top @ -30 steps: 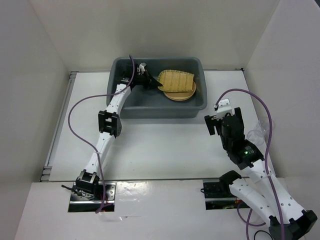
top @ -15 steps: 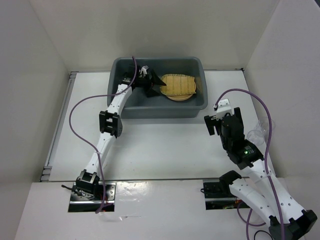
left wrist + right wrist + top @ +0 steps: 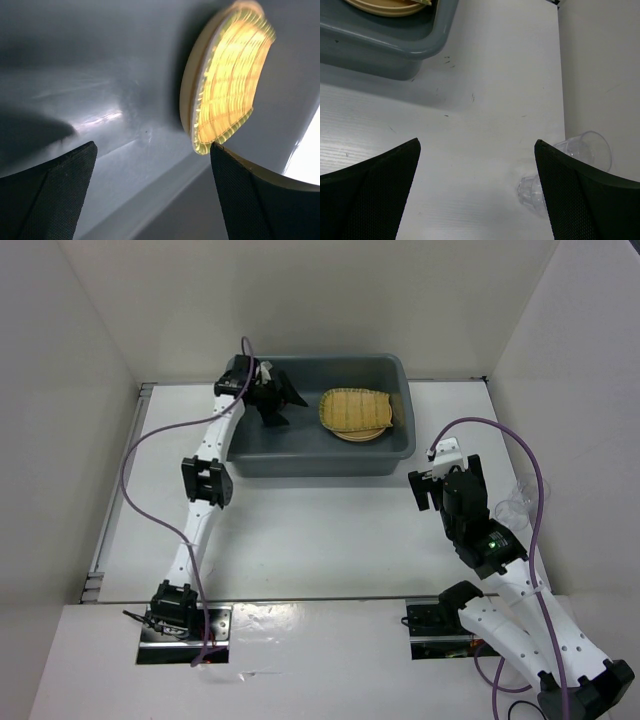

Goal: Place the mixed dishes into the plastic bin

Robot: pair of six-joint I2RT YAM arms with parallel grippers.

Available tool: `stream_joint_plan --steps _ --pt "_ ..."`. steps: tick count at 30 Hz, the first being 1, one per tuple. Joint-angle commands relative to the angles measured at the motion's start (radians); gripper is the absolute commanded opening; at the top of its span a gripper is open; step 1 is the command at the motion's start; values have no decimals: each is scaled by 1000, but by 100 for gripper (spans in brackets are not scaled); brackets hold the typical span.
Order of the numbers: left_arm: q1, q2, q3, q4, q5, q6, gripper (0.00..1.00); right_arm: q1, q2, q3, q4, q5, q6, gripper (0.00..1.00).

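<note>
The dark grey plastic bin (image 3: 300, 455) stands at the back of the table. Inside it, at the right end, the tan woven tray (image 3: 355, 408) lies on a yellow-orange plate (image 3: 362, 434). My left gripper (image 3: 287, 408) hangs open over the bin's left end, apart from the tray and holding nothing. The left wrist view shows the tray (image 3: 230, 80) on the plate's rim (image 3: 187, 85), beyond my open gripper (image 3: 152, 147). A clear cup (image 3: 515, 502) lies on its side by the right wall. My right gripper (image 3: 430, 483) is open above the table, the cup (image 3: 582, 150) beside its right finger.
White walls close in the table on the left, back and right. The bin's near right corner (image 3: 380, 45) shows at the upper left of the right wrist view. A purple cable loops from each arm.
My left gripper has opened and let go of the tray, which now lies flat on the plate. It has drawn back to the bin's left end. The right arm has not moved.
</note>
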Motion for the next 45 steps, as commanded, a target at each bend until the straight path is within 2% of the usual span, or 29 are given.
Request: stream_joint_plan --steps 1,5,7,8,11,14,18,19,20,22,25,30,38,45 --pt "14 -182 13 -3 -81 70 100 -34 0 0 39 14 13 99" --pt "14 -384 13 4 -182 173 100 -181 79 104 13 66 51 99" --pt "5 -446 13 -83 -299 254 100 -286 130 155 -35 42 51 99" --pt "5 -498 13 -155 -357 300 100 -403 197 196 -54 22 25 99" --pt "16 -576 13 -283 -384 325 100 -600 323 230 -68 -26 -66 99" --pt "-11 -675 -49 -294 -439 325 100 -592 360 210 1 17 -136 99" --pt "-68 -739 -6 -369 -574 291 100 -614 553 233 -2 72 -96 99" --pt "-69 -787 -32 -380 -632 282 100 -614 579 251 -11 63 -82 99" --pt "-79 -819 -125 -380 -647 282 100 -631 615 252 -11 54 -64 99" --pt "-79 -895 -208 -380 -672 282 100 -631 642 252 10 54 -55 99" --pt "-70 -980 -340 -380 -683 282 100 -631 694 239 41 63 -44 99" --pt "-107 -1075 -394 -380 -695 282 100 -668 784 270 50 74 -23 99" --pt "-148 -1164 -581 -369 -746 273 100 -708 866 314 95 49 -42 99" --pt "-157 -1350 -943 -156 -734 240 100 -730 940 365 104 26 -53 99"
